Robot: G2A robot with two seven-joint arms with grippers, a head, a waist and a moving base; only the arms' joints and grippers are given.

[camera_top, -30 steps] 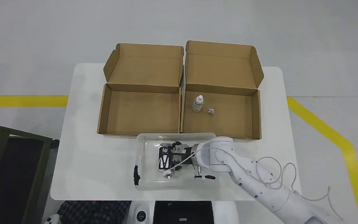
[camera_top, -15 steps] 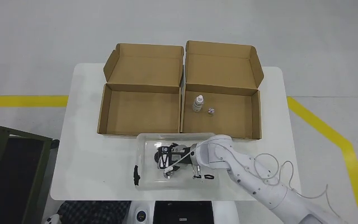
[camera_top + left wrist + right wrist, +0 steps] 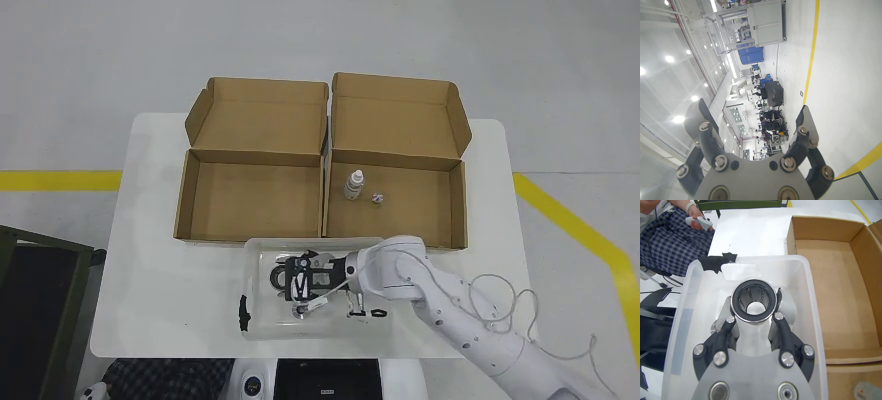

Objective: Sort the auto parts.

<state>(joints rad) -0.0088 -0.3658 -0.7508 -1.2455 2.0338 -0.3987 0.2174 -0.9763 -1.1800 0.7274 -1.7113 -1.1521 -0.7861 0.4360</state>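
My right gripper [image 3: 754,300] is shut on a metal linear bearing [image 3: 753,319], a short steel sleeve with black end rings, held upright inside the clear plastic bin [image 3: 810,279]. In the top view this gripper [image 3: 300,280] sits over the bin's middle [image 3: 255,300]. A round metal part [image 3: 713,327] lies on the bin floor under the fingers. My left gripper [image 3: 753,109] is open, holds nothing and points out into the room.
Two open cardboard boxes stand behind the bin: the left box [image 3: 250,200] is bare inside, the right box [image 3: 420,210] holds a small white bottle [image 3: 354,184] and a small round part [image 3: 378,198]. Black tape [image 3: 243,312] sticks to the bin's left rim.
The right arm has shifted slightly toward the boxes with the bearing still in its grip. The small black fitting on the arm now shows more plainly.
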